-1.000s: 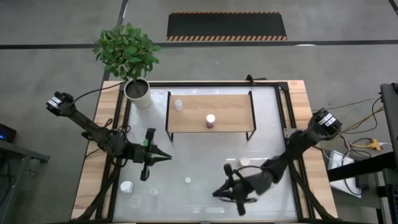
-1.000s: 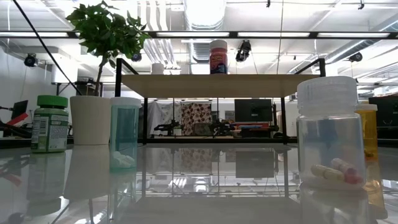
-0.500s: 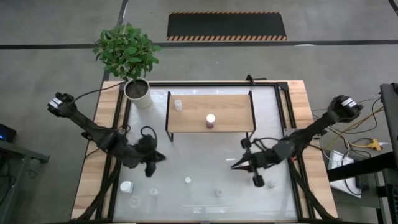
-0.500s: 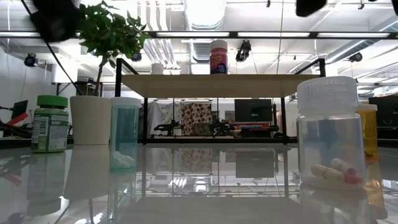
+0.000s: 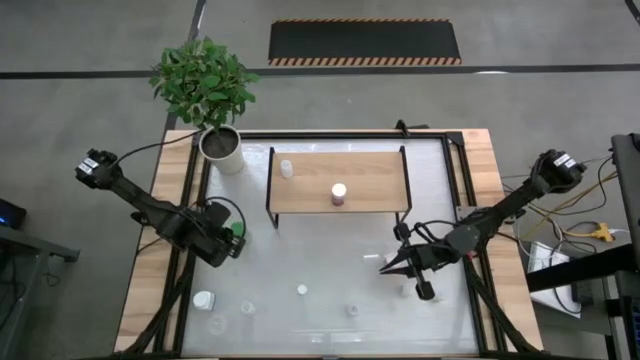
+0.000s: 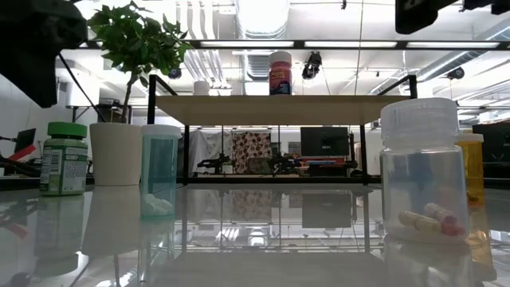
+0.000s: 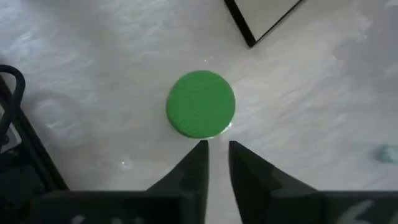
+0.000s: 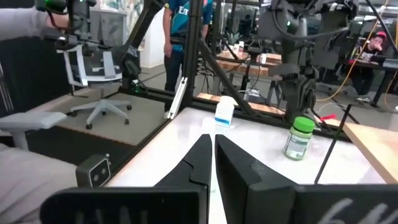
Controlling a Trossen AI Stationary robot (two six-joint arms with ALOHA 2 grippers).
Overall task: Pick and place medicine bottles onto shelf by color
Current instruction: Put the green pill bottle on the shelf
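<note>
The left wrist view alone shows the left gripper (image 7: 216, 155) pointing straight down, its fingers a narrow slit apart and holding nothing, with the round green cap of the green-capped bottle (image 7: 201, 103) just ahead of the tips. The bottle stands upright, long axis vertical, so only its cap faces the camera. In the high view that arm reaches in from the table's left edge, wrist bent down over the bottle (image 5: 236, 236), which is nearly hidden beneath it. The low view shows the bottle's side (image 6: 64, 158) and a pink-labelled bottle (image 6: 280, 73) upright on the shelf (image 6: 279, 109), well apart from both grippers. The right gripper (image 5: 386, 268) hangs level, fingers pressed together and empty, pointing across the table toward the left arm; its wrist view shows the green-capped bottle (image 8: 298, 138) far ahead.
</note>
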